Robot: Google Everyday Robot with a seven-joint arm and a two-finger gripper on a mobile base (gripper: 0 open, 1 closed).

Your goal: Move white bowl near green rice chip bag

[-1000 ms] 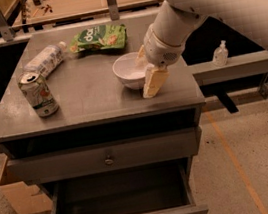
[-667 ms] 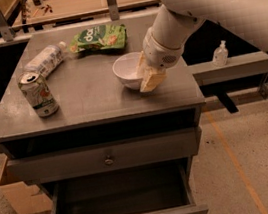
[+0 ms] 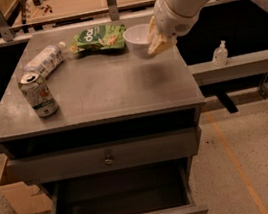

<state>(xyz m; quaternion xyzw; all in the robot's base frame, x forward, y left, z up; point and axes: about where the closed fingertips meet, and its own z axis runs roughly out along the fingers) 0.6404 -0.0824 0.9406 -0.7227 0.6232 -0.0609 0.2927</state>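
Note:
The white bowl (image 3: 137, 38) is held up off the grey cabinet top (image 3: 101, 89), at the back right. My gripper (image 3: 156, 38) is shut on the bowl's right rim, with tan fingers (image 3: 158, 44) showing over its edge. The green rice chip bag (image 3: 97, 37) lies flat at the back of the top, just left of the bowl, nearly touching it. My white arm comes in from the upper right.
A green-and-white drink can (image 3: 38, 94) stands at the left front of the top. A clear plastic bottle (image 3: 44, 60) lies on its side behind it. The bottom drawer (image 3: 119, 202) is pulled open. A sanitizer bottle (image 3: 220, 54) stands on a ledge at right.
My gripper has lifted the bowl off the top and carried it back, from the right middle to beside the chip bag.

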